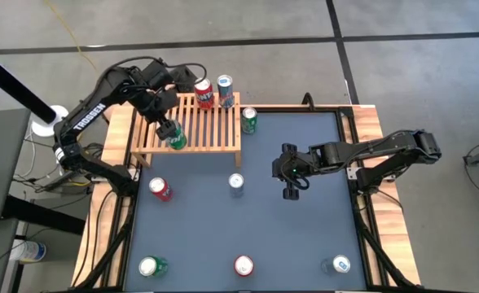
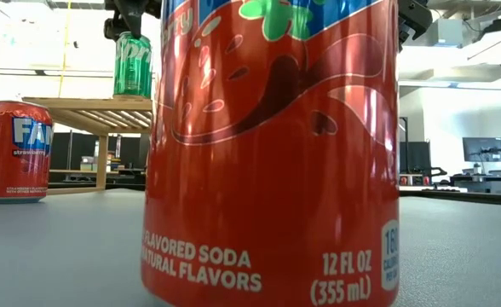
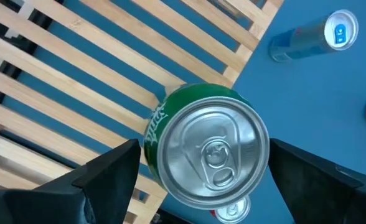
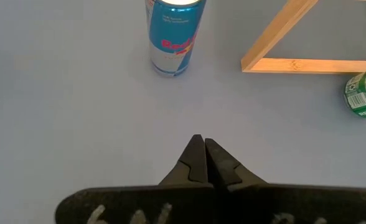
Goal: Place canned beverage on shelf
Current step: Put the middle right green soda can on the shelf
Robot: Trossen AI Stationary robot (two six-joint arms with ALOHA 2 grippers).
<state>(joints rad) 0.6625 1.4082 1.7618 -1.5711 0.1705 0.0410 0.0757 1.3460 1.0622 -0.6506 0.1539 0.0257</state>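
A: While the left gripper (image 1: pixel 169 133) hangs over the shelf (image 1: pixel 223 130), what do its fingers have?

B: They straddle a green can (image 3: pixel 203 148), upright, over the slats near the front edge, apparently clamping it; it seems to rest on the slats. 2 cans (image 1: pixel 213 91) stand at the back, so the front is free.

A: Right gripper (image 1: pixel 292 180)?

B: Pinched shut, empty, waiting mid-table.

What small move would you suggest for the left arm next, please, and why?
Probably open the fingers to let go of the green can on the shelf. The left gripper holds it between its fingers above the slats, and the low view shows its base at the shelf top.
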